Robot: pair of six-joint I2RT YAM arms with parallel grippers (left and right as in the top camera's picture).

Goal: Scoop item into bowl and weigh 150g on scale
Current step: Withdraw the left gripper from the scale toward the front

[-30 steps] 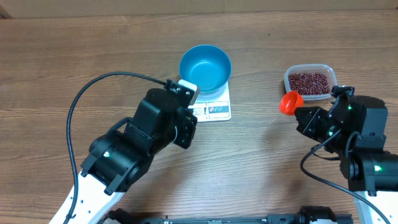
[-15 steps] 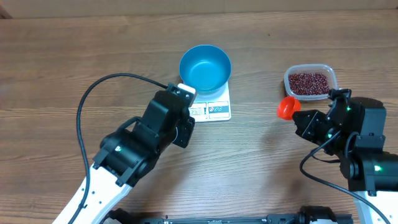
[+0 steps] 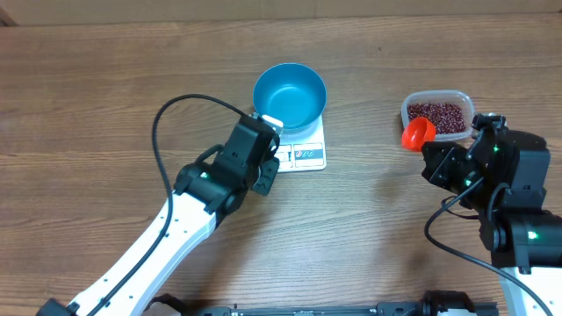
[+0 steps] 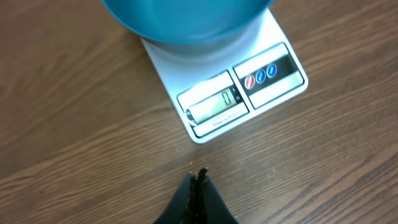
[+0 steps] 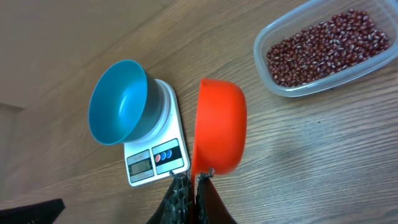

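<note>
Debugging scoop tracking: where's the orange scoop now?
Overhead view, right side: the orange scoop is gripped in the right hand, just left of the clear tub of beans and right of the scale.

The counter (image 3: 132,79) is brown wood-grain with a matt, lightly streaked finish. The teal bowl (image 3: 290,95) looks like smooth plastic with a soft sheen. The scale (image 4: 264,40) is smooth white plastic. The orange scoop (image 5: 219,130) is smooth, satin plastic. The tub (image 5: 348,73) is clear glossy plastic, and the beans (image 5: 323,46) look faintly shiny.
</note>
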